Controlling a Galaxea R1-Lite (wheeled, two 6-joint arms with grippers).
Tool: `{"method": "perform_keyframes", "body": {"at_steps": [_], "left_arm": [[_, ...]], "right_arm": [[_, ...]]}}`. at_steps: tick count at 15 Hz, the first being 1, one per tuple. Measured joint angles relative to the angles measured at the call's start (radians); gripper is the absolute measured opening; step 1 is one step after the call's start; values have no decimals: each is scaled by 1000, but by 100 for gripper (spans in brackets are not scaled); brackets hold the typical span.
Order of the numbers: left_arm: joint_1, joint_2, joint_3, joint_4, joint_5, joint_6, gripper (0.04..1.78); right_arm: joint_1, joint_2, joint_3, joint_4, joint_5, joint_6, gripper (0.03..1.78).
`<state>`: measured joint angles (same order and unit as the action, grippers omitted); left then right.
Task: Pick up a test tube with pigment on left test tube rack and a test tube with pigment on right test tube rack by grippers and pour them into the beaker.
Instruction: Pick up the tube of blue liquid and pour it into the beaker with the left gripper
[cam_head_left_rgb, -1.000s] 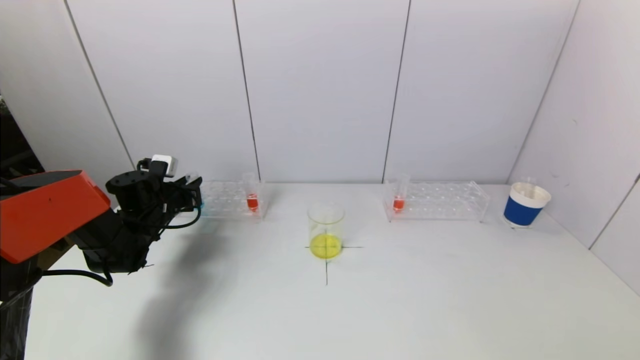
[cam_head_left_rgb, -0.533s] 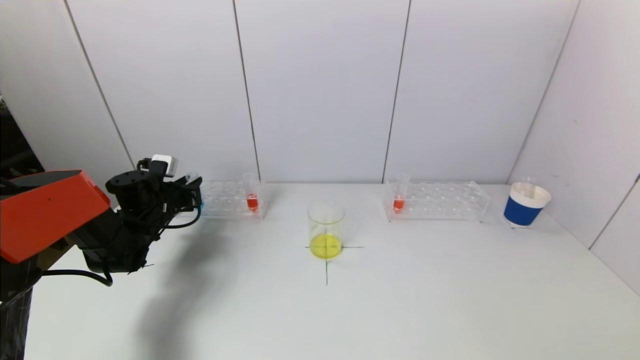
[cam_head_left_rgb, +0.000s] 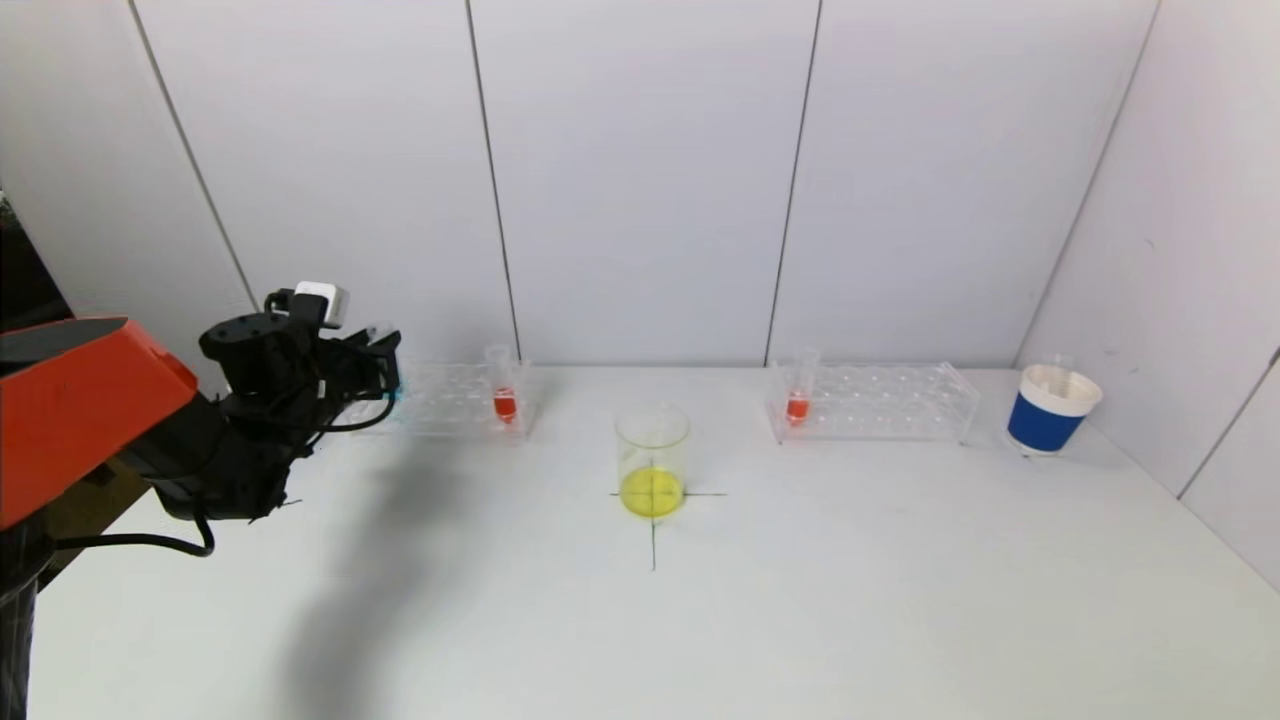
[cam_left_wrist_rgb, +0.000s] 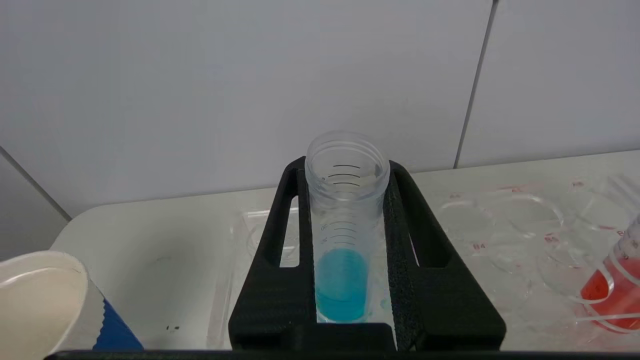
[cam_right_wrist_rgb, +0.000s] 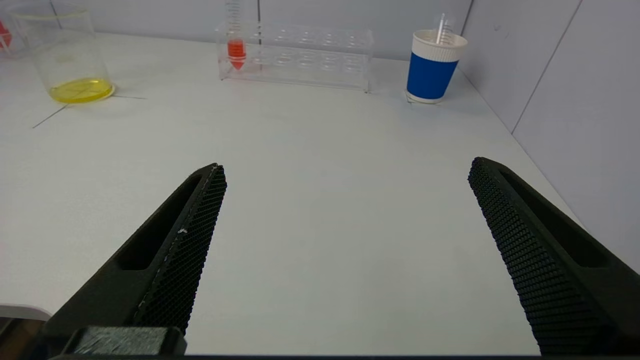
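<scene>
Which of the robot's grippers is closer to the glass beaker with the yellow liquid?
Left, probably. The left gripper, shut on a blue-liquid test tube, is beside the left rack. The right gripper hangs open farther from the beaker.

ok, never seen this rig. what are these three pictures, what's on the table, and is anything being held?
It is a two-armed robot at a white table. One picture looks down from its head; the other two come from cameras on each wrist. The left gripper, by the left rack, is shut on a test tube of blue liquid. The right gripper is open, holds nothing and sits high over bare table. Each clear rack, left and right rack, holds a red-filled tube. Between them stands a beaker with yellow liquid; a blue paper cup sits far right.
</scene>
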<state>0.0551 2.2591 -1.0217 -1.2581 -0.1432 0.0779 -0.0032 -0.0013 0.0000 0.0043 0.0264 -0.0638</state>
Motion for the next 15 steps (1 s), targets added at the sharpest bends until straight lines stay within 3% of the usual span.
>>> {"method": "perform_keyframes", "body": {"at_steps": [9, 15], "left_arm": [[-33, -155, -249, 324, 3, -1, 42], [-116, -307, -391, 581, 7, -1, 42]], "right_arm": [[0, 0, 0, 0, 0, 0, 176], [0, 0, 0, 0, 0, 0, 176]]}}
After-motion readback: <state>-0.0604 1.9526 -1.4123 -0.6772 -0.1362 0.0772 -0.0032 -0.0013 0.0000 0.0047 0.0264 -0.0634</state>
